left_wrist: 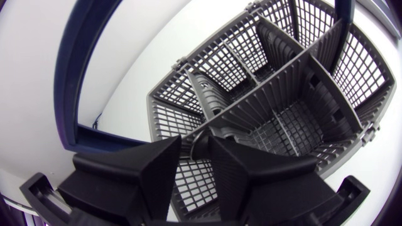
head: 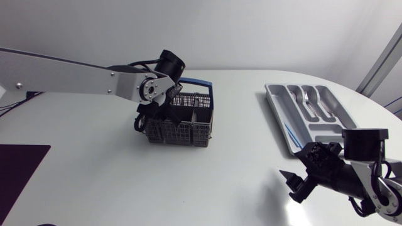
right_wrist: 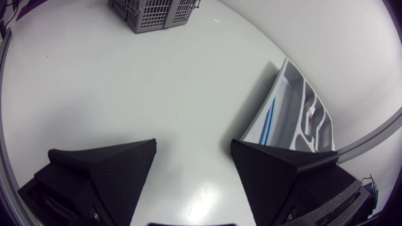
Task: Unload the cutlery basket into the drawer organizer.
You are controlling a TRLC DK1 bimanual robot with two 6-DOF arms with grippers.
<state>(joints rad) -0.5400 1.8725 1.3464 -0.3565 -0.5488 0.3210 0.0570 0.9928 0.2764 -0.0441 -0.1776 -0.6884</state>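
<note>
Pinching thin steel handle (left_wrist: 200, 137) at basket (head: 188, 132), L gripper (left_wrist: 195, 145) jaws nearly together. R gripper (right_wrist: 193, 147) spread wide, empty, nr organizer (head: 276, 103). Handle prob. stiff, light, slick: hold firm mid-shaft, lift straight up so it clears basket.

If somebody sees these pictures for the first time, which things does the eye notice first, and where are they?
The left gripper is above the grey cutlery basket, which stands left of the table's middle. Toward the right edge lies the grey drawer organizer, with some cutlery already in it. Near it, the right gripper hovers open over the white table.
</note>
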